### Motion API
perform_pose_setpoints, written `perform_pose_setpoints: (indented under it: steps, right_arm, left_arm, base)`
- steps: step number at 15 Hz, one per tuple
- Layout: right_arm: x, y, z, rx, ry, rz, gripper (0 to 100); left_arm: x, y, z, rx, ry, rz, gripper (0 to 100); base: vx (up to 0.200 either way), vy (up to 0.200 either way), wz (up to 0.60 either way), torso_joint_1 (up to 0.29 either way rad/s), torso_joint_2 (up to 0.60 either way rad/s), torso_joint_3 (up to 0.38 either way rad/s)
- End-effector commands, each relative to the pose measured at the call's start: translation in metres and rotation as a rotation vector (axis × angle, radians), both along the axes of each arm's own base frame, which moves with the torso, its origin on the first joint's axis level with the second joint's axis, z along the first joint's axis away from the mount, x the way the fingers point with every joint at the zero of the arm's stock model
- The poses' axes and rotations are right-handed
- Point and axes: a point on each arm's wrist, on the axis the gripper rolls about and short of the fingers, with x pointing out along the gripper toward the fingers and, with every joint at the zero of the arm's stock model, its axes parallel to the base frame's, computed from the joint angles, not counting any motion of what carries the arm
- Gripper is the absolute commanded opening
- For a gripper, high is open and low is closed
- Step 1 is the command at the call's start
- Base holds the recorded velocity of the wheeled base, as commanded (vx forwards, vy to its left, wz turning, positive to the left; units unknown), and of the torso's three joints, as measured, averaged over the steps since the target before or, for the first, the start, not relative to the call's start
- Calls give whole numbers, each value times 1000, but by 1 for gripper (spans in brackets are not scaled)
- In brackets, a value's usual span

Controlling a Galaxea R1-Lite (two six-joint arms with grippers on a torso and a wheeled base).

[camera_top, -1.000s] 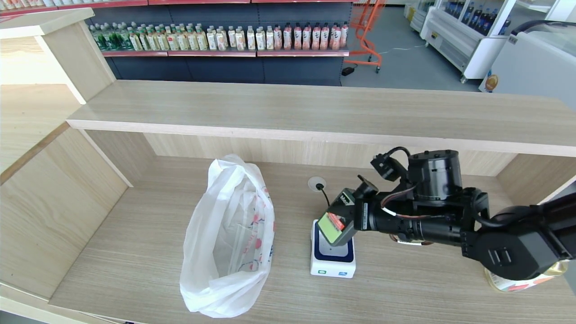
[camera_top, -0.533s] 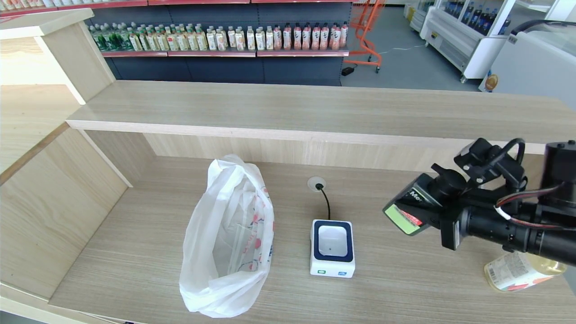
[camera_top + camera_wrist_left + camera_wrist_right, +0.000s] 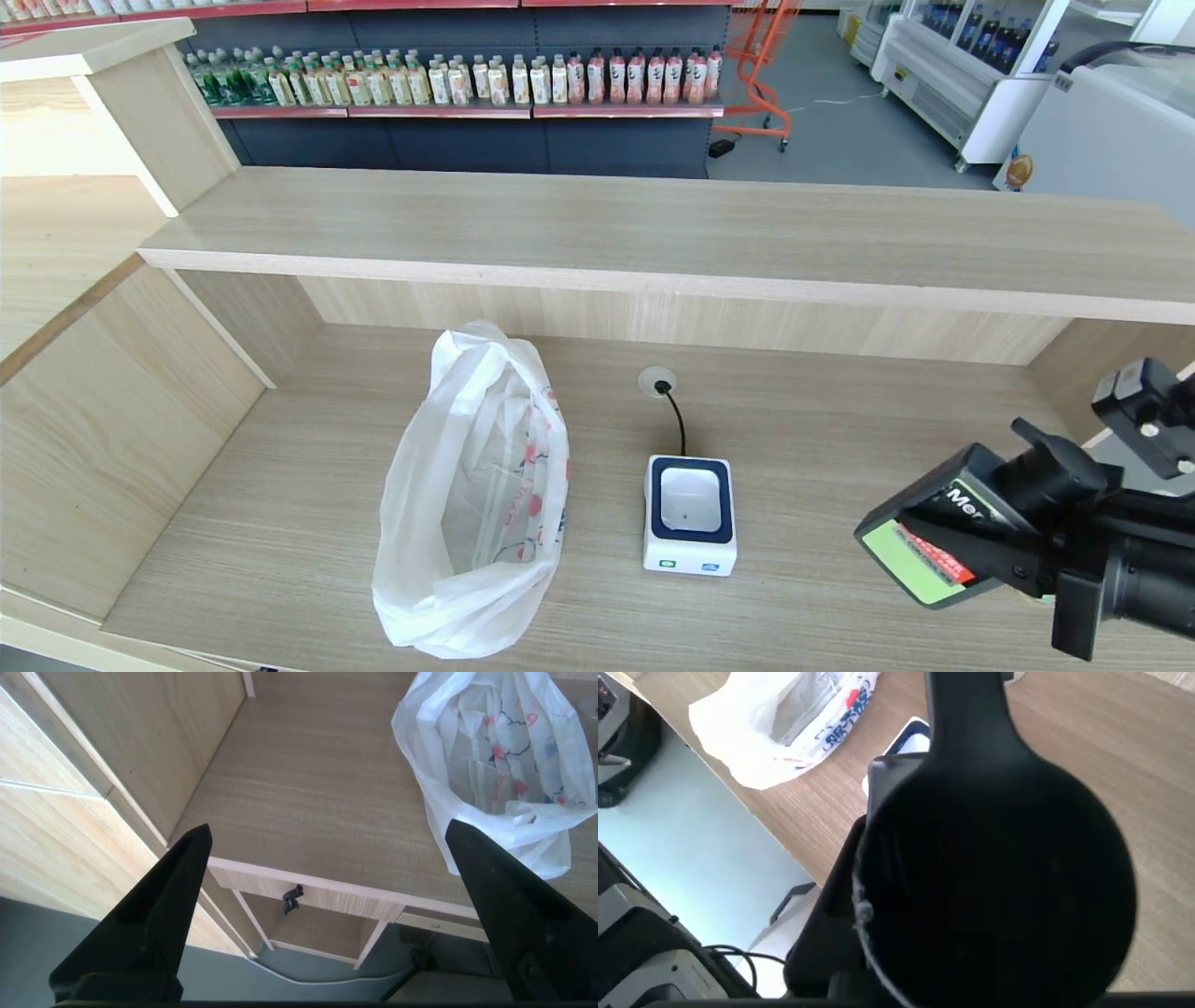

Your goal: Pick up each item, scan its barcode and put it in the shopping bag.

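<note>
My right gripper (image 3: 1004,546) is shut on a black box (image 3: 920,546) with a green and red label, held above the counter's near right part, well right of the scanner. The white and blue scanner (image 3: 689,513) sits mid-counter with its window facing up; its edge also peeks past a dark shape in the right wrist view (image 3: 910,735). The white shopping bag (image 3: 481,495) stands open left of the scanner, and both wrist views catch it (image 3: 495,765) (image 3: 785,714). My left gripper (image 3: 327,915) is open with nothing between its fingers, hanging off the counter's near left edge.
The scanner's cable (image 3: 674,415) runs back to a grommet (image 3: 657,381). Wooden walls close the counter (image 3: 280,523) at left and back, under a raised shelf (image 3: 653,233). Bare counter lies between the scanner and the box.
My right arm has carried the black box from over the scanner to the right and up toward the counter's near right corner. The bag and scanner stayed still.
</note>
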Motion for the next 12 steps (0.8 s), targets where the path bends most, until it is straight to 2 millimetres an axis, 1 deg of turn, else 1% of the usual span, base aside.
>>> perform_pose_setpoints:
  steps: [1,3,5,7,10,12]
  right_arm:
    - [-5,-1,16,50,-45,3,0]
    - [3,4,25,125,1,-17,0]
    - [13,12,30,187,58,-20,0]
    - [18,23,33,227,103,2,0]
    - [31,38,22,206,169,29,0]
    - [48,50,12,205,247,18,0]
  left_arm:
    - [0,0,0,-2,0,1,100]
    - [0,0,0,-2,0,1,100]
    - [0,0,0,-1,0,1,100]
    - [0,0,0,-1,0,1,100]
    - [0,0,0,-2,0,1,100]
    - [0,0,0,-2,0,1,100]
  base:
    - [0,200,0,-7,2,2]
    - [0,200,0,-10,0,7]
    - [0,200,0,12,10,2]
    - [0,200,0,0,5,5]
    - [0,0,0,0,0,0]
    - [0,0,0,0,0,0]
